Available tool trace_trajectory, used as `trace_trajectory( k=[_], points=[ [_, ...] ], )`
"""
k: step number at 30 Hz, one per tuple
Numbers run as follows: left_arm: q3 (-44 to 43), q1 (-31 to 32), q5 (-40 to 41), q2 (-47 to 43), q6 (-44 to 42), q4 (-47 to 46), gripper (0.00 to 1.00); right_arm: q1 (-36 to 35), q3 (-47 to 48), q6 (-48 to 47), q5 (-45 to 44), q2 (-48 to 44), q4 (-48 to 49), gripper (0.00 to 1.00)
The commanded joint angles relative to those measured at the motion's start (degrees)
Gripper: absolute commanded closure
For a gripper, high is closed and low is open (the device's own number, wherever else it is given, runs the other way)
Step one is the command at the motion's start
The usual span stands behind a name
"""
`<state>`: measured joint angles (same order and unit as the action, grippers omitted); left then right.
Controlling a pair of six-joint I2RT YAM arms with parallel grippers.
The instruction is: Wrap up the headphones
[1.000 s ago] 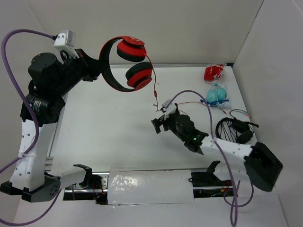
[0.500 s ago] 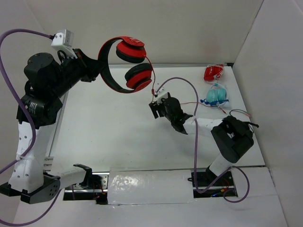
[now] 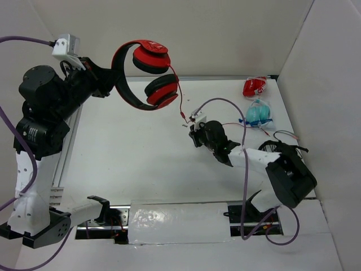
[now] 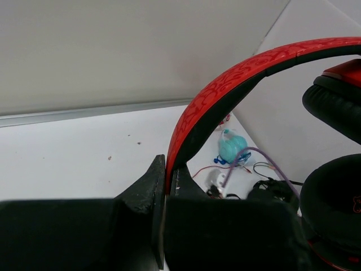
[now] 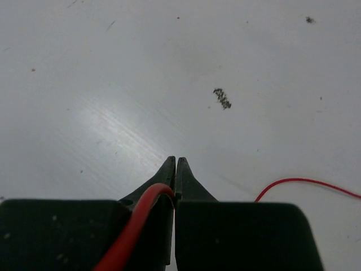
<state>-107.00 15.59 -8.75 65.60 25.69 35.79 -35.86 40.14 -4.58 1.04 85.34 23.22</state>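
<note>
The red headphones (image 3: 145,73) hang in the air at the back left, ear cups toward the right. My left gripper (image 3: 113,80) is shut on their black-lined headband (image 4: 225,96), which passes between the jaws of that gripper (image 4: 167,172); the black ear pads (image 4: 333,197) fill the right of the left wrist view. The thin red cable (image 3: 180,104) drops from the upper cup to my right gripper (image 3: 192,131) near the table's middle. In the right wrist view that gripper (image 5: 175,164) is shut low over the white table, with the cable (image 5: 138,217) pinched at the jaws and more cable (image 5: 304,182) lying to the right.
A small red packet (image 3: 255,86) and a teal packet (image 3: 259,113) lie at the back right. A black tangle of headphones and wires (image 3: 282,153) sits by the right wall. White walls close the back and right. A shiny strip (image 3: 177,223) covers the near edge.
My right gripper has moved down slightly by the hanging cable, and its jaws have gone from open to shut on it. The left arm shifted the headphones slightly left.
</note>
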Motion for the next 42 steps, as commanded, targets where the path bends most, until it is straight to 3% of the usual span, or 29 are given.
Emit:
trace_trajectory(
  k=[1,8,13,16,18,19,21,26,30,34,37,39,42],
  points=[
    [1.4,0.1,4.6,1.4,3.0,-5.4,1.00,-2.8,-5.4,6.5,2.0,-7.4,-1.8,1.00],
    [6.7,-1.7,8.5,8.7,9.5,-5.0,1.00,-14.7,-11.0,21.2,-13.1,-17.4,-12.5,1.00],
    [9.8,-4.2,10.2,14.8,14.1,-4.3,1.00,-22.1,-5.7,29.4,-25.9,-19.0,-30.0,1.00],
    [9.7,-9.4,7.1,19.6,16.8,-3.5,1.00,-26.1,-4.1,35.4,-29.5,-17.6,-36.7,1.00],
    [7.0,-9.4,6.4,24.2,16.8,0.0,1.00,-29.0,-4.6,39.0,-31.4,-16.5,-39.5,1.00],
    [4.4,-14.5,5.9,25.7,20.0,1.3,1.00,-29.9,-4.9,40.5,-32.1,-16.4,-40.4,1.00],
    [2.8,-17.9,3.6,28.6,20.6,3.4,1.00,-31.5,-6.2,44.0,-32.7,-16.0,-42.2,1.00],
    [6.5,-26.2,-0.8,26.3,22.6,1.2,1.00,-31.5,-8.2,49.1,-33.1,-18.4,-43.8,1.00],
    [10.0,-31.8,-3.7,23.5,22.6,-0.1,1.00,-27.3,-8.3,50.5,-32.9,-21.1,-46.5,1.00],
    [12.2,-35.1,-7.0,19.8,21.7,-1.8,1.00,-19.5,-9.5,46.0,-25.2,-24.3,-44.1,1.00],
    [17.2,-35.3,-12.3,15.0,19.5,-8.4,1.00,-16.2,-6.6,38.3,-18.7,-24.5,-43.2,1.00],
    [21.9,-34.5,-20.3,12.1,17.1,-13.9,1.00,-17.0,-3.9,33.9,-19.4,-23.1,-45.3,1.00],
    [22.3,-30.5,-23.3,7.0,14.8,-17.8,1.00,-18.2,0.4,28.6,-18.7,-19.7,-46.7,1.00]
  ],
)
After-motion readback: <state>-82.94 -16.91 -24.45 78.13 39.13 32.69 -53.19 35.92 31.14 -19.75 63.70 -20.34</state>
